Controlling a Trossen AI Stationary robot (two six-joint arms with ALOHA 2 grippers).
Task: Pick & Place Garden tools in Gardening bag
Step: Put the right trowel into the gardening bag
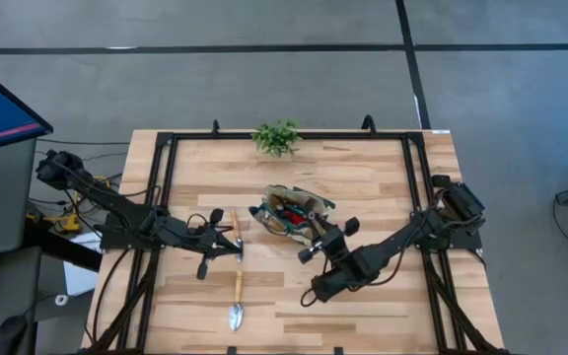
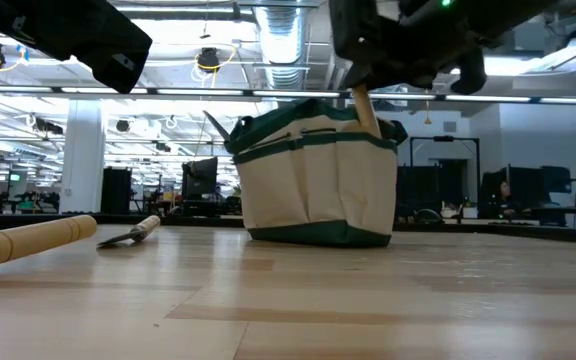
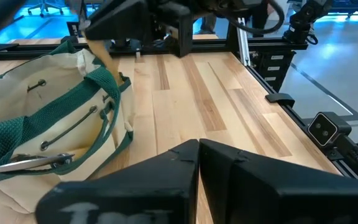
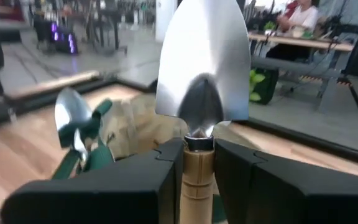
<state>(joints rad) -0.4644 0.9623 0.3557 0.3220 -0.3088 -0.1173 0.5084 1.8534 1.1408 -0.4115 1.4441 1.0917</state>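
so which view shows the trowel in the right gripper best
The right wrist view: the trowel fills it, handle clamped in the right gripper. The low view shows only handle above the gardening bag; the high view hides part of it.

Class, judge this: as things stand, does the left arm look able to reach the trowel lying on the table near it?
Probably yes: the trowel lies on bare table just beside the left gripper, with nothing between them.

Open-plan lab: exposed ceiling ducts, desks, monitors, concrete floor.
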